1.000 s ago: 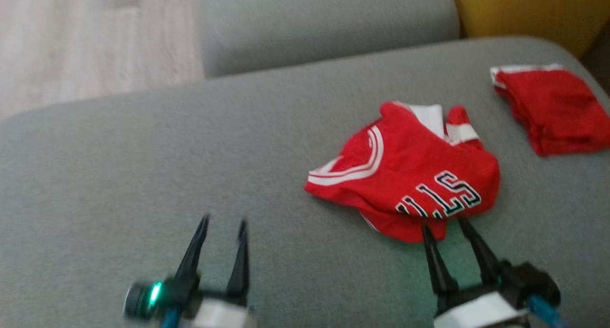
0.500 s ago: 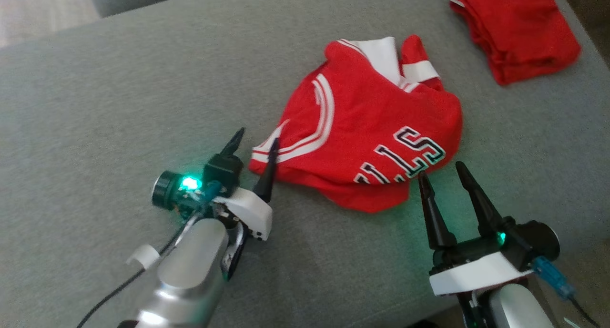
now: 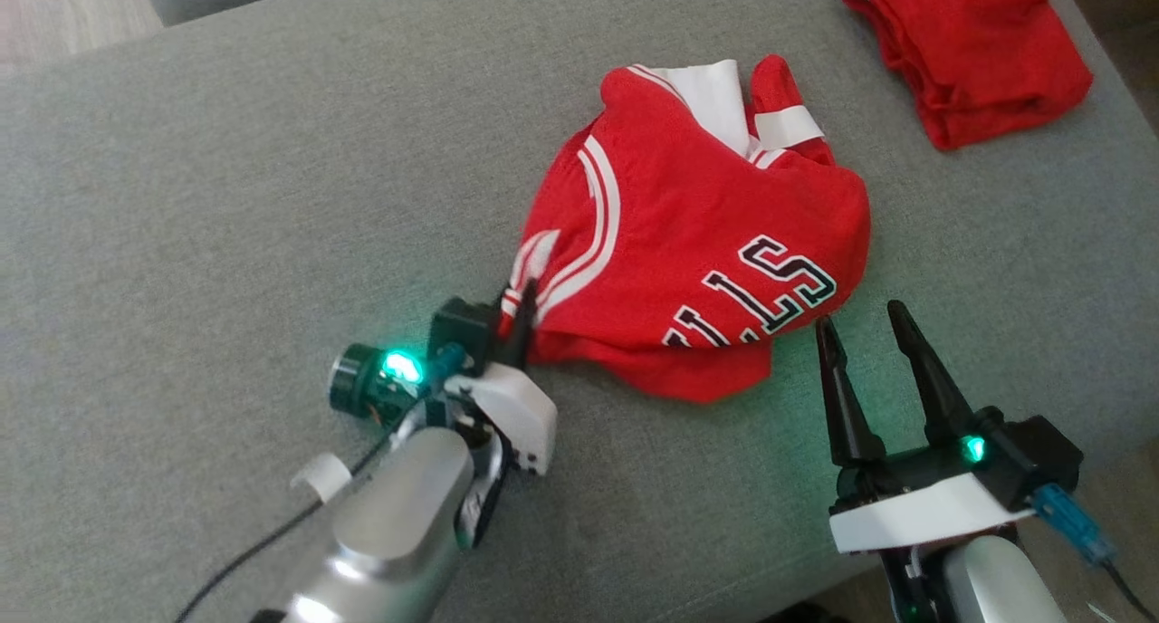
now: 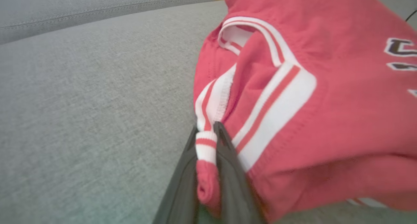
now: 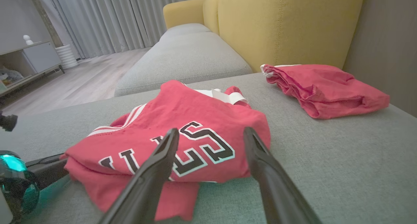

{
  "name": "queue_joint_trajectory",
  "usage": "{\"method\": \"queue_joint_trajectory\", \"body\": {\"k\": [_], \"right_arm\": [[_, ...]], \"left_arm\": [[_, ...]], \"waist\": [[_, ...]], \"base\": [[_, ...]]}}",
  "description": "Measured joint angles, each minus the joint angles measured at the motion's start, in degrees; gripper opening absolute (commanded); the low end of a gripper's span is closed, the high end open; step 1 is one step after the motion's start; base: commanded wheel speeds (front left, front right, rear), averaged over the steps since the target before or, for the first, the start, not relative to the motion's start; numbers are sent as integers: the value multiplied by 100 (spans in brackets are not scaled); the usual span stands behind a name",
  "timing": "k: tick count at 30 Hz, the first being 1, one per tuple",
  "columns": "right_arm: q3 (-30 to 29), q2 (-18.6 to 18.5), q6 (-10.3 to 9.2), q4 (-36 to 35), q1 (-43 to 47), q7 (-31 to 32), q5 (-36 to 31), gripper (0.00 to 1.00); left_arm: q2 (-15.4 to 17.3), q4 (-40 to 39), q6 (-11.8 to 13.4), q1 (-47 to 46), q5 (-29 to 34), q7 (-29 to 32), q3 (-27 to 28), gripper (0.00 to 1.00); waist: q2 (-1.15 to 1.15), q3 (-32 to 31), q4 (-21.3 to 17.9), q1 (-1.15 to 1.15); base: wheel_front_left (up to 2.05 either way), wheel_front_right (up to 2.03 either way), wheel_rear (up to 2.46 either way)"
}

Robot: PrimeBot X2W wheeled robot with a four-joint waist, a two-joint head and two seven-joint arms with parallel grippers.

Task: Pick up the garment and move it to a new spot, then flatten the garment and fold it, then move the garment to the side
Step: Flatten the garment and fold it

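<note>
Head view: a crumpled red jersey (image 3: pixel 706 243) lies right of centre on a grey sofa cushion (image 3: pixel 226 197). The left tool (image 3: pixel 523 301) is clamped on the jersey's striped trim, probably a sturdy hold for lifting. The right tool (image 3: pixel 858 317) hovers with its fingers spread, just beside the lettered side. Another folded red garment (image 3: pixel 978 52) sits at the cushion's far right corner.

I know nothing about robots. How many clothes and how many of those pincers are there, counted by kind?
Red garments: 2, the crumpled jersey and the folded red garment.
Pincers: 2, the left pincer, shut on the jersey's striped trim, and the right pincer, open.
Total: 4.
</note>
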Motion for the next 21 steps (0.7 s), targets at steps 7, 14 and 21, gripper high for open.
{"method": "queue_joint_trajectory", "body": {"k": [7,14,21], "right_arm": [[48,0,0,25,1,0,0,100],[353,1,0,71,-28,0,16,100],[368,-1,0,170,34,0,42,100]], "left_arm": [[23,-622,-252,165,-201,-350,-644,0],[20,-932,-565,-2212,168,-514,-654,0],[-110,-793,-958,-3850,-424,-798,133,0]], "waist": [[0,-263,77,0],[0,-550,-131,1],[0,-910,-313,0]], "base": [[0,0,0],[0,0,0],[0,0,0]]}}
